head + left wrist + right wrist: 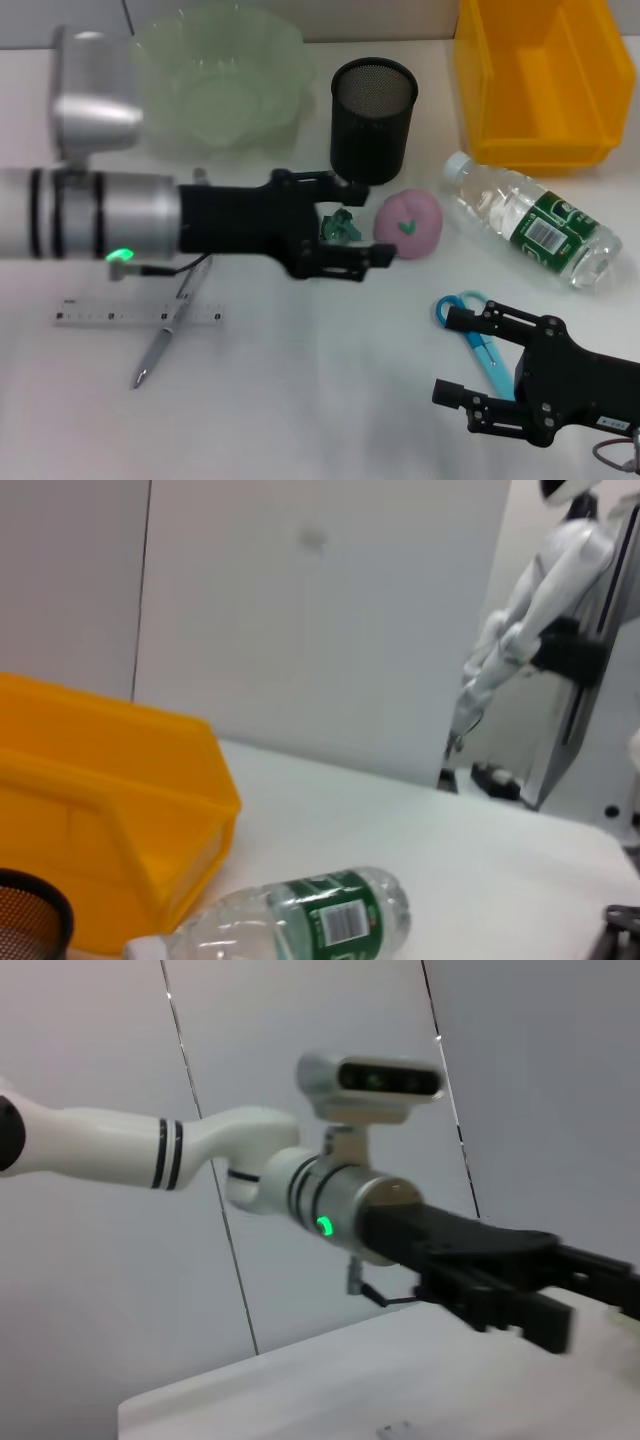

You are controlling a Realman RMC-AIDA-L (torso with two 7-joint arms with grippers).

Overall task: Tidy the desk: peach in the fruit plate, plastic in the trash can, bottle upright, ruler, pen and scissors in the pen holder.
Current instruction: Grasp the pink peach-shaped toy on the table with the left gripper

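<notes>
Plastic-picking looks like the step in hand: the left gripper (368,222), fingers spread, reaches beside the pink peach (409,224), a crumpled green plastic scrap (341,226) between its jaws. Next it must close on the scrap and carry it to the trash can. The right gripper (452,355) hangs open over the blue scissors (478,335). The lying bottle (532,220) bears a green label with a barcode, text unreadable.

Left end effector (365,223) reaches forward, fingers spread; right end effector (447,354) likewise spread.
</notes>
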